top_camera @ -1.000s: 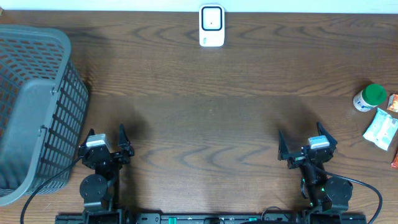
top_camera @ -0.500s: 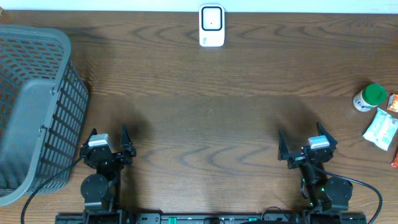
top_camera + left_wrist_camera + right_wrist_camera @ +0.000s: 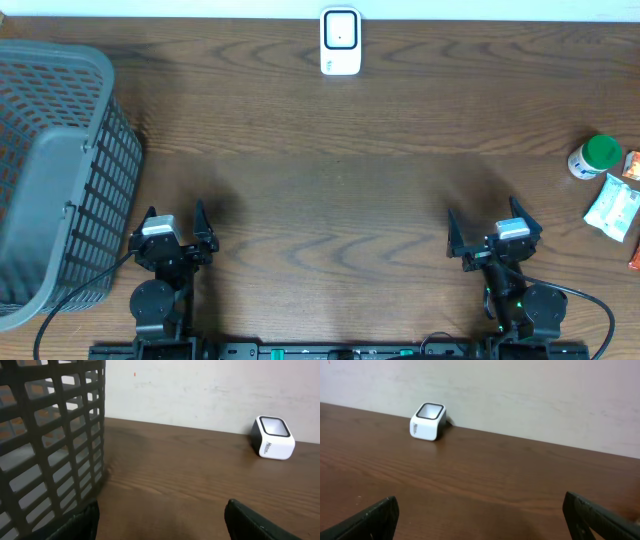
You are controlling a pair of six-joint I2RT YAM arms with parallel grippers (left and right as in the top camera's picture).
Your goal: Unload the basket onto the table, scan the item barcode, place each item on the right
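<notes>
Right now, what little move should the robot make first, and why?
Probably the right gripper should reach toward the green-capped bottle at the right edge of the table. That gripper is open and empty, the bottle stands upright, and nothing is at the scanner yet.

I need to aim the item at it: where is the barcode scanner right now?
In the overhead view the barcode scanner stands at the table's far edge, near its middle, well away from the grey basket on the left.
</notes>
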